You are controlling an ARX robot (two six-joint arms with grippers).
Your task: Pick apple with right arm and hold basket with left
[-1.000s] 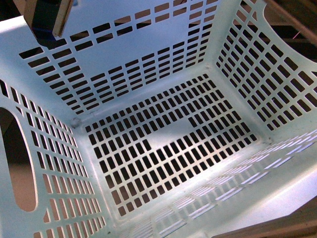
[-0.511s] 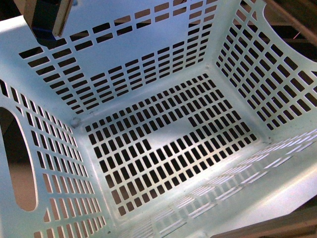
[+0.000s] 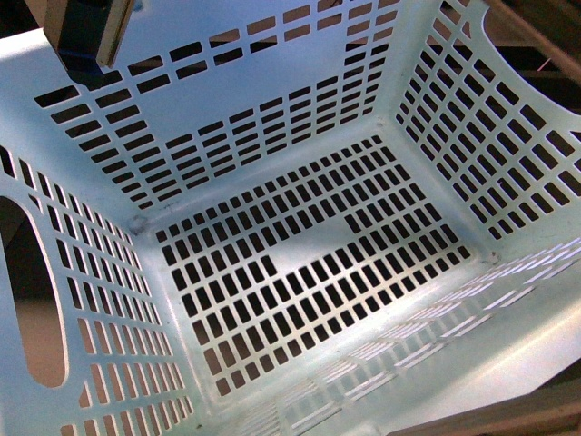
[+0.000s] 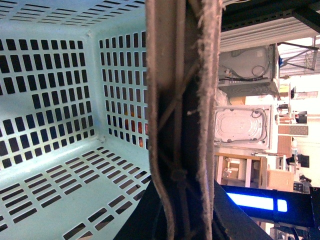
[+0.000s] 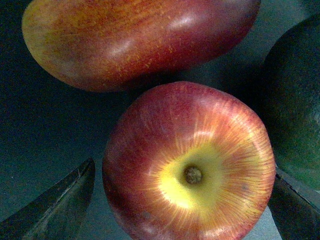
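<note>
Over by the right gripper, the dark jaws stand apart on either side of the apple. It lies on a dark surface, yellow stem hollow facing the camera, just beside an elongated red-orange fruit and a dark green fruit. The left gripper sits at the far rim of the basket; whether it is clamped there, I cannot tell.

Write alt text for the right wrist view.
A glossy red apple, yellow around its stem pit, seen from above between the two dark fingers of the open right gripper, not yet gripped. An elongated red-orange fruit lies close beside it and a dark fruit edges in on another side.
</note>
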